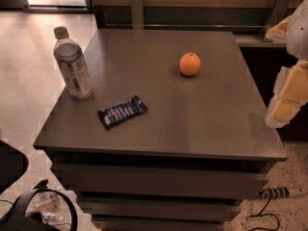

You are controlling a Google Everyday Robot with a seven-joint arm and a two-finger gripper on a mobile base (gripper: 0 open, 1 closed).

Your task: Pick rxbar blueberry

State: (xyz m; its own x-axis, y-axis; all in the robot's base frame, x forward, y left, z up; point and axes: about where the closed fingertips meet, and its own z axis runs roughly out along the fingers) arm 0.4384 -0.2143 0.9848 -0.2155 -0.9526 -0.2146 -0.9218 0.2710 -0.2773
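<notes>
Camera view looks down on a dark grey table (207,119) carrying three things. The only container is a clear plastic water bottle (72,64). It stands upright with its cap on, close to the table's left edge. We cannot tell how full it is.

The rxbar blueberry (122,111) lies flat in its dark navy wrapper on the front-left part of the table. It is just to the right of the bottle and nearer the front, not touching it. It sits at a slant, its right end turned toward the back, and it is well in from the front edge. An orange (190,64) rests right of centre toward the back, well apart from both the bar and the bottle.

The gripper (284,110) hangs at the right margin of the view, past the table's right edge and above its surface — well apart from the bar, with about half the width of the table between them. It is spread open.

The front-right part of the table is bare, so the widest free room lies between the gripper and the bar. On the floor at lower right lies a power strip (276,193).

We count one bottle, one bar, one orange and one gripper.
</notes>
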